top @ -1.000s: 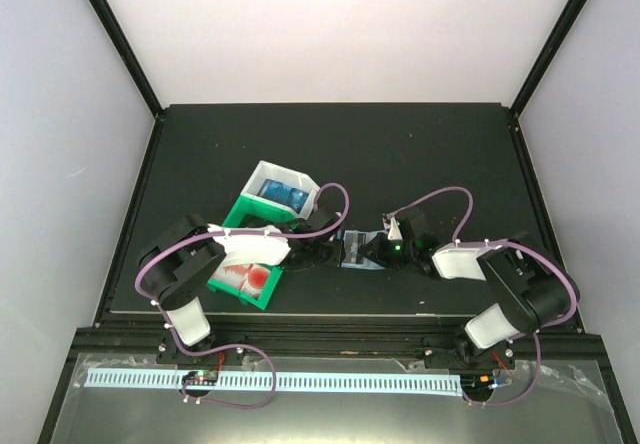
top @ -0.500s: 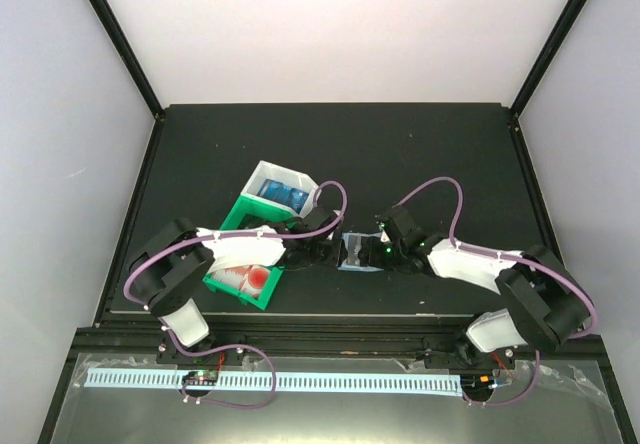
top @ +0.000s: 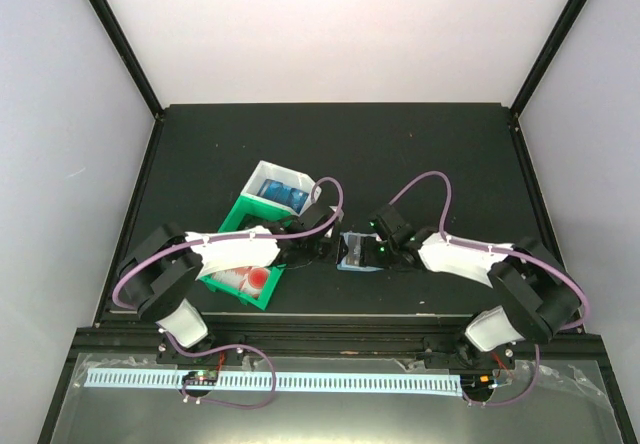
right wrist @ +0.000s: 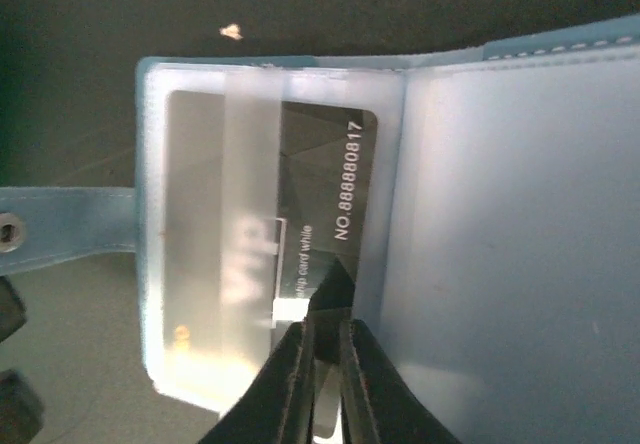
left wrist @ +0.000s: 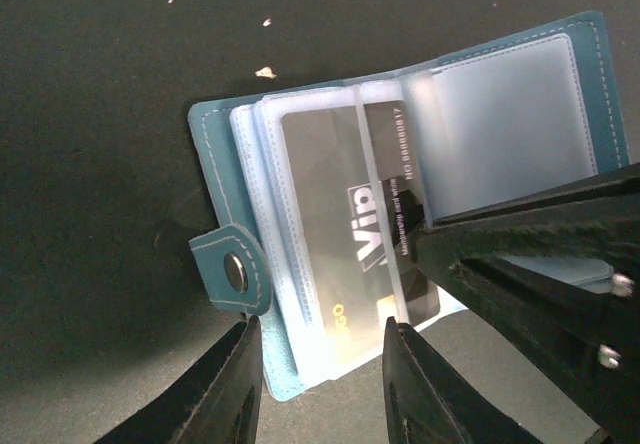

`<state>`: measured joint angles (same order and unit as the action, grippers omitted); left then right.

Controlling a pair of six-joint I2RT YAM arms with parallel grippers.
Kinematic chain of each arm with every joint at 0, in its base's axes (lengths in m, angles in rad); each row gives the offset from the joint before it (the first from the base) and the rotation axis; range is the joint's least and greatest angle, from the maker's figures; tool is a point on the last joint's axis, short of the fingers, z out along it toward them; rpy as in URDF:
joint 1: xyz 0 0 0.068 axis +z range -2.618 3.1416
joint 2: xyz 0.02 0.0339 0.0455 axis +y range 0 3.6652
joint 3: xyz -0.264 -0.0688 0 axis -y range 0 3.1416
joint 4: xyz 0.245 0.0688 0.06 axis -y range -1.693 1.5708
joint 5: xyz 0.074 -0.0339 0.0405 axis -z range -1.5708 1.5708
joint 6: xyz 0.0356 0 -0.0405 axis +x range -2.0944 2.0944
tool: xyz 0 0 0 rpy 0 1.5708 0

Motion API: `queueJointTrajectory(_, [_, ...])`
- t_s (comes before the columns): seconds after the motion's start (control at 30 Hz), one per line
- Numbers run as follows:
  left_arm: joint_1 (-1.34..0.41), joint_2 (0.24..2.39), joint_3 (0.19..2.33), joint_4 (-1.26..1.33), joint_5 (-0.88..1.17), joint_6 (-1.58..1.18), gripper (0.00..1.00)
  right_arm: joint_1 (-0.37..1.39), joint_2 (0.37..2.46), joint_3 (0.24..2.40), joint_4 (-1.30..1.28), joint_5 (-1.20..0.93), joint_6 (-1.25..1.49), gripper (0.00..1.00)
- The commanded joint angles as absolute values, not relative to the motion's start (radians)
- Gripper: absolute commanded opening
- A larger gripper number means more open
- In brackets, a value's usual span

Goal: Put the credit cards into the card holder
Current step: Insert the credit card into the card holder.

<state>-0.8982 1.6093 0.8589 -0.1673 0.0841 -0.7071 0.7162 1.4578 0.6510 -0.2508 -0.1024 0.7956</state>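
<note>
The matte black table (top: 420,154) fills the floor of the cell, flecked with a few pale crumbs. On its left part stands a green plastic bin (top: 236,216) of boxy shape with red-and-white cards (top: 250,279) inside. Touching its far corner is a smaller white bin (top: 262,172) with blue cards (top: 280,193) in it.

Between the 2 arms the card holder (top: 357,252) lies open and flat on the table: a teal, leather-like cover (left wrist: 215,174) with pale stitching along its edge and a stack of cloudy, clear plastic sleeves (left wrist: 500,104).

A glossy black card (left wrist: 335,224), rectangular with rounded corners and printed "VIP" and a number in white, sits partly under 1 sleeve, its right end uncovered.

The right gripper (right wrist: 325,336) is closing on that card's near edge, its 2 narrow dark fingers (right wrist: 290,384) almost together.

The left gripper (left wrist: 322,389) is partly open, its 2 rounded black fingers (left wrist: 230,389) on either side of the holder's lower left corner, gripping nothing.

A small rounded snap tab (left wrist: 235,269) with a metal stud folds over the holder's left edge.
</note>
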Motion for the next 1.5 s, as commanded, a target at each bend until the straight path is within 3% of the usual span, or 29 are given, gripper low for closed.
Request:
queueJointTrajectory(0.0, [-0.896,1.619,0.859,-0.133,0.135,-0.709,0.35,0.724,1.497,0.668,-0.265,-0.060,0.796,0.09])
queueJointTrajectory(0.6, [-0.857,1.692,0.860,-0.054,0.265,-0.726,0.39,0.725,1.519,0.609,-0.233,-0.046,0.845,0.01])
queueJointTrajectory(0.93, [-0.856,1.721,0.867,-0.037,0.286,-0.726,0.23,0.725,1.522,0.594,-0.209,-0.058,0.852,0.01])
queueJointTrajectory(1.47, [-0.856,1.696,0.870,-0.018,0.328,-0.737,0.20,0.726,1.525,0.590,-0.191,-0.067,0.856,0.01])
